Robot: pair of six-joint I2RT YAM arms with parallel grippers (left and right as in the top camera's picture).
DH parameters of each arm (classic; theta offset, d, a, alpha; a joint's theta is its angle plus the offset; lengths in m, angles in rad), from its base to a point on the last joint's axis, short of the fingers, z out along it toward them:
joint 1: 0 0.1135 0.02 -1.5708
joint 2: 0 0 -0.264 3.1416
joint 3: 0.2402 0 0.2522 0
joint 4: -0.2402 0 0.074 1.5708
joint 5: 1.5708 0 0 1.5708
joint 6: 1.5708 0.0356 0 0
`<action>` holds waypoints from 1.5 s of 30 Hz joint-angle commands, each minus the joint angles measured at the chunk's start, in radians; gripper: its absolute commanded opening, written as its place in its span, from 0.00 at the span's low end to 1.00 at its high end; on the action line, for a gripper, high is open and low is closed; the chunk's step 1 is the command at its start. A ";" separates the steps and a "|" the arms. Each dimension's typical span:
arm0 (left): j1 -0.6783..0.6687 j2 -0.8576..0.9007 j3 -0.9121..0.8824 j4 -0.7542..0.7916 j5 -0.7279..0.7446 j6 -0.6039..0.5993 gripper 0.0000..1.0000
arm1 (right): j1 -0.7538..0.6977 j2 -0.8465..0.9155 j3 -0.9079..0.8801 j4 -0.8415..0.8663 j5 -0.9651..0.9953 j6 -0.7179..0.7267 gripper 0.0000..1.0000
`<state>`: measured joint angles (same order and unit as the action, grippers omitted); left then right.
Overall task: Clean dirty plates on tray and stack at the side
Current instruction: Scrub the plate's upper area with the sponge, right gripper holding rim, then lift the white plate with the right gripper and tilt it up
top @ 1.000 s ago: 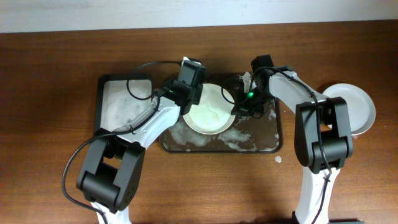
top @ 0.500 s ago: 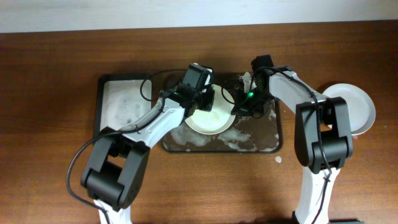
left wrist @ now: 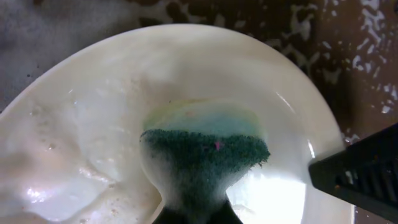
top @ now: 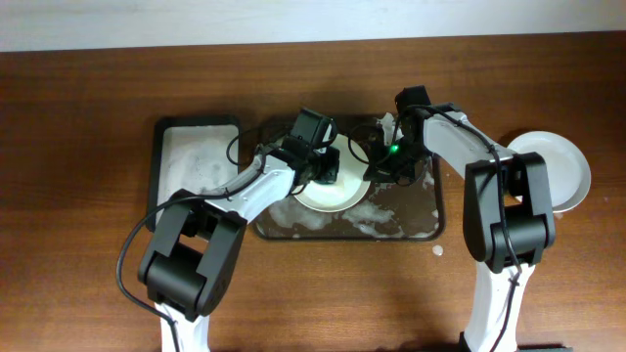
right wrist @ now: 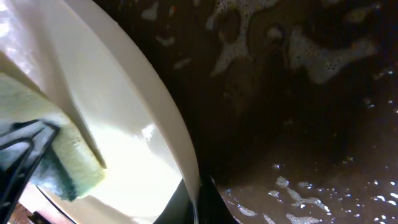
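Over the middle of the tray [top: 421, 210], toward its left end, both arms are crowded round one white plate [left wrist: 186, 81]. The left tool [top: 321, 164] is clamped hard on a green sponge [left wrist: 208, 155], squeezed so tightly that the sponge pinches into a waist, and it presses the scrubbing face down into the plate's soapy hollow. The right tool [top: 375, 172] is closed on the plate's rim on the side nearer the tray's right end, and from its own camera the rim looks lifted a little off the tray floor (I would not swear how much). Foam [right wrist: 311, 50] streaks the tray floor all around.

Off the tray's right end, on the tabletop [top: 98, 88], sits a second plate [top: 567, 171], partly under the right arm. Whether more lie beneath it I cannot tell. A narrower tray [top: 196, 156] with a plain white lining lies just beside the tray's left end.

My worry is that grip on the rim. It is a thin bite on wet, soapy china, and every push of the sponge levers against it. Press too hard, or scrub toward the held side, and the plate could slide out of the pinch and clatter back onto the tray, or skate across the foam. The two tools also work very close together, so a wide stroke might knock one finger into the other.
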<state>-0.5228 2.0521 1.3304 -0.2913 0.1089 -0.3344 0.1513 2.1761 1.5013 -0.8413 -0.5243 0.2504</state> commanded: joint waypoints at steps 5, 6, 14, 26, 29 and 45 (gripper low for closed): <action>0.039 0.046 -0.008 -0.050 -0.252 0.054 0.01 | -0.006 0.041 -0.035 -0.014 0.090 -0.007 0.04; 0.040 0.046 -0.007 -0.043 -0.269 0.071 0.01 | -0.006 0.041 -0.035 -0.014 0.090 -0.007 0.04; 0.040 0.046 -0.007 -0.024 -0.412 0.150 0.00 | -0.006 0.041 -0.035 -0.014 0.090 -0.008 0.04; 0.039 0.010 0.168 -0.182 -0.427 0.149 0.00 | -0.006 0.041 -0.035 -0.014 0.090 -0.008 0.04; 0.040 -0.022 0.196 -0.227 -0.427 0.149 0.00 | -0.006 0.041 -0.035 -0.014 0.091 -0.008 0.04; 0.125 -0.109 0.197 -0.452 -0.096 0.119 0.01 | -0.008 0.007 -0.016 -0.046 0.091 -0.016 0.04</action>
<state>-0.4030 1.9671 1.5158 -0.7341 -0.0540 -0.2054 0.1513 2.1761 1.5013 -0.8589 -0.5247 0.2501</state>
